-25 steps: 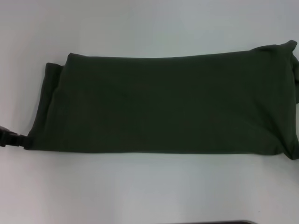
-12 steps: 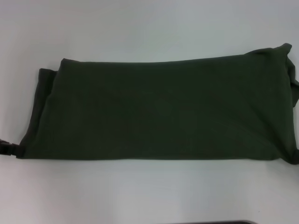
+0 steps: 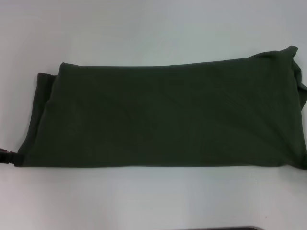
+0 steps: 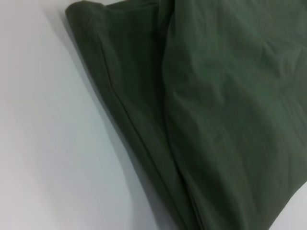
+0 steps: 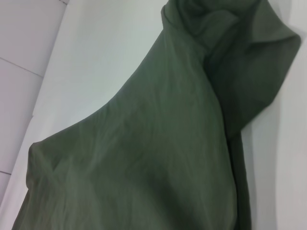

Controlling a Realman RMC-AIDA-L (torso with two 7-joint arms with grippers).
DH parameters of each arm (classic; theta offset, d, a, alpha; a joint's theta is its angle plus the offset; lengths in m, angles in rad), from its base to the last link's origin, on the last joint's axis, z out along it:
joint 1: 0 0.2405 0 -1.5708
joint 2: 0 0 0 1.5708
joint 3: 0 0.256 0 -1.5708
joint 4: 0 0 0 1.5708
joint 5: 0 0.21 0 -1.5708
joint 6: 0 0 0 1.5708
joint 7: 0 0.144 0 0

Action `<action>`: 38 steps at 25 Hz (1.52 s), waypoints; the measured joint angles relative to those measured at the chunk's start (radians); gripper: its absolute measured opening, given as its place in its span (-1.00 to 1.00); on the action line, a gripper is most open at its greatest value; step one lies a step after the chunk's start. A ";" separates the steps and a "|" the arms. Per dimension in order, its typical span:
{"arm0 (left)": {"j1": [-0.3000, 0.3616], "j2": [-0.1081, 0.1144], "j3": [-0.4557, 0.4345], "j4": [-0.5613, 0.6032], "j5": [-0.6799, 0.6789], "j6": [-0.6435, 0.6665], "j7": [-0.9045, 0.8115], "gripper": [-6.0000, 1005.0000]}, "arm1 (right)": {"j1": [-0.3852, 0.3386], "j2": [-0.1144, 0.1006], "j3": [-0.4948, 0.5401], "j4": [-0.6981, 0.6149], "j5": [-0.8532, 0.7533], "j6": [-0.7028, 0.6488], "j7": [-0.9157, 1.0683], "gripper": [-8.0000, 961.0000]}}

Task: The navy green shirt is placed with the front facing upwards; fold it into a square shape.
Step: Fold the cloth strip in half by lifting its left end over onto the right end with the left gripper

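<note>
The navy green shirt (image 3: 163, 115) lies folded into a long dark olive band across the white table (image 3: 153, 28). Its plain side is up; the lettering, collar and label are hidden. My left gripper (image 3: 5, 157) shows as a small black tip at the head view's left edge, right at the shirt's near left corner, shut on that corner. The left wrist view shows the layered folded edge of the shirt (image 4: 144, 120). The right wrist view shows the shirt's other end (image 5: 158, 143) bunched and raised. My right gripper is out of view.
The white table surrounds the shirt, with bare surface beyond it and in front of it (image 3: 153, 196). A dark edge (image 3: 220, 228) shows at the bottom of the head view.
The whole shirt has slid to the left and a little toward me. My left gripper has moved left with the shirt's corner, almost out of the head view.
</note>
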 joint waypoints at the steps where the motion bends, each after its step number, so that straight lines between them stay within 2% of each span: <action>1: 0.001 0.000 0.000 0.000 0.000 0.000 0.000 -0.96 | 0.000 0.000 0.000 0.000 0.000 0.000 0.000 -0.96; 17: 0.007 0.012 0.000 0.009 0.000 0.002 0.002 -0.95 | -0.012 -0.003 0.004 0.000 -0.001 -0.007 0.000 -0.96; 25: 0.008 0.011 0.004 0.017 0.000 0.027 0.011 -0.94 | -0.007 -0.009 0.004 -0.005 -0.002 -0.007 0.000 -0.96; 32: 0.016 0.001 0.004 0.050 0.000 0.043 0.010 -0.93 | 0.002 -0.020 0.004 -0.002 0.000 -0.009 0.000 -0.71; 38: 0.016 -0.002 0.009 0.051 0.002 0.044 0.008 -0.61 | 0.006 -0.022 0.007 -0.008 0.004 -0.010 0.000 -0.44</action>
